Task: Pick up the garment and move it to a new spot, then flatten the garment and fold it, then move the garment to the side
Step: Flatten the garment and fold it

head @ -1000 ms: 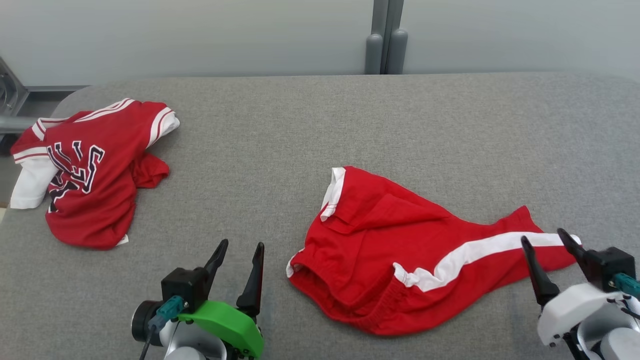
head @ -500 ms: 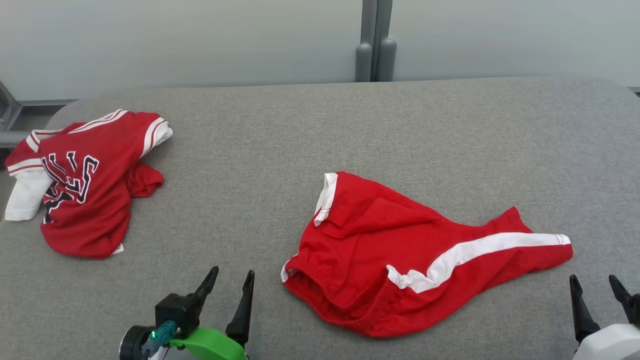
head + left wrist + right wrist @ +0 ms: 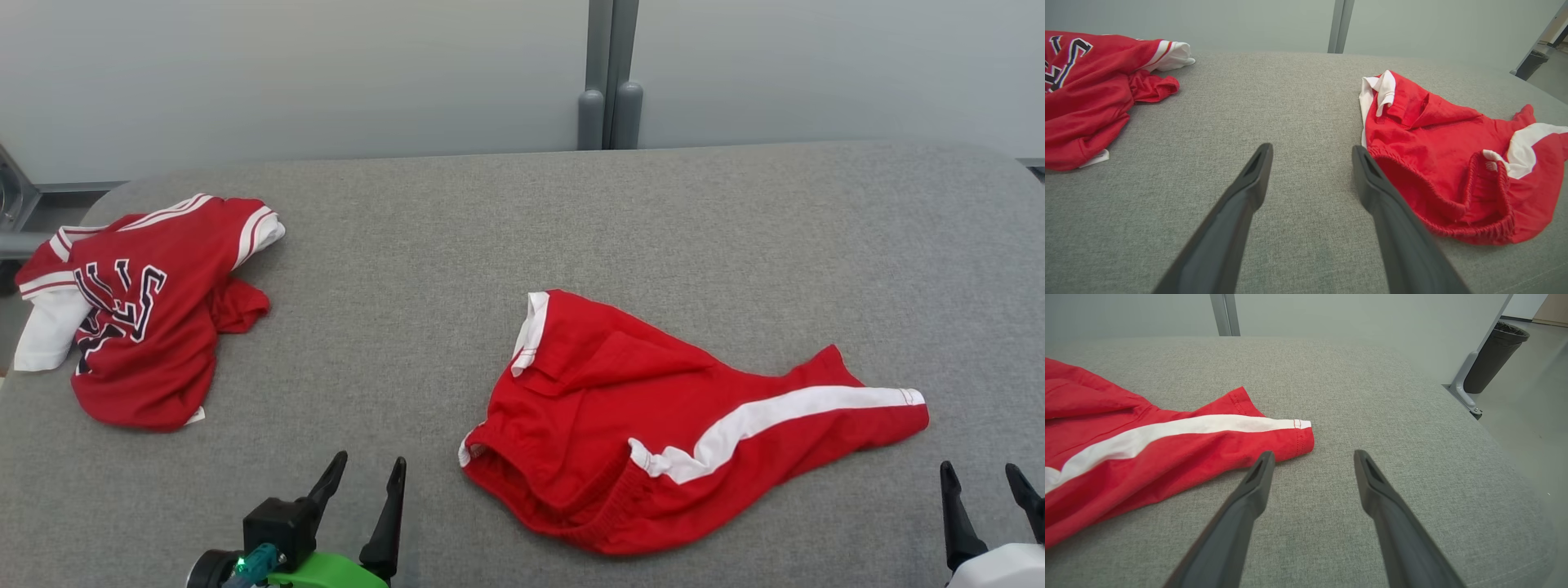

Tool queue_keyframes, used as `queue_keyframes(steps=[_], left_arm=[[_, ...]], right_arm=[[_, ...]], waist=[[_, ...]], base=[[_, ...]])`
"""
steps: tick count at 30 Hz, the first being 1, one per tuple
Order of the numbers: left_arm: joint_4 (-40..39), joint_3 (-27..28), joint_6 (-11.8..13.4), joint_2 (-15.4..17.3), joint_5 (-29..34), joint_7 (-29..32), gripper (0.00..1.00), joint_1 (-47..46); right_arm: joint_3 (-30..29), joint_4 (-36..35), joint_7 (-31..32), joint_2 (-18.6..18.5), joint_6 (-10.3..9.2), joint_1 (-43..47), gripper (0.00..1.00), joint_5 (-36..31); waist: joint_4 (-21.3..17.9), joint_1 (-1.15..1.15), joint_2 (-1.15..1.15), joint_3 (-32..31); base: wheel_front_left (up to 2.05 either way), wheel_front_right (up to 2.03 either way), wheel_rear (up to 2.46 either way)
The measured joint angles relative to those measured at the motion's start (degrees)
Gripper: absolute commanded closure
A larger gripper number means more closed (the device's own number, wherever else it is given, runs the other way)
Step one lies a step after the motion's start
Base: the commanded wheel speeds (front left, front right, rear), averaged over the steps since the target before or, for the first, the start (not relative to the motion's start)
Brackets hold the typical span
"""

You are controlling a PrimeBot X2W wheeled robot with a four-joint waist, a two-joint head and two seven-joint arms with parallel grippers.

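The garment, a pair of red shorts (image 3: 653,425) with a white side stripe, lies crumpled on the grey table (image 3: 571,229), right of centre. Its waistband opening faces me and one leg stretches right. My left gripper (image 3: 369,461) is open just left of the waistband, with nothing between its fingers. The left wrist view has the left gripper (image 3: 1312,150) over bare cloth, the shorts (image 3: 1437,139) beside its right finger. My right gripper (image 3: 980,469) is open and empty, just below the leg's hem. In the right wrist view, the right gripper (image 3: 1313,454) stands close to the shorts' hem (image 3: 1298,437).
A red jersey (image 3: 139,318) with white trim and dark lettering lies bunched at the table's far left edge. A grey post (image 3: 608,73) stands behind the table. Off the right edge stand a dark bin (image 3: 1492,355) and a frame leg.
The camera has tilted, shifting the whole scene down. Both grippers have drawn back toward me; the right one, earlier over the leg's end, now sits clear of it. The shorts lie unchanged.
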Motion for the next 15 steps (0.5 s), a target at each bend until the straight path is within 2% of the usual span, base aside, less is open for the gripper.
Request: queue_keyframes(steps=[15], left_arm=[[-0.5, 1.0, 0.0, -0.2, 0.0, 0.0, 0.00, 0.0]], right_arm=[[0.4, -3.3, 0.0, 0.4, -0.01, -1.6, 0.00, -3.5]], waist=[[1.0, 0.00, 0.00, -0.4]], base=[[0.00, 0.00, 0.00]])
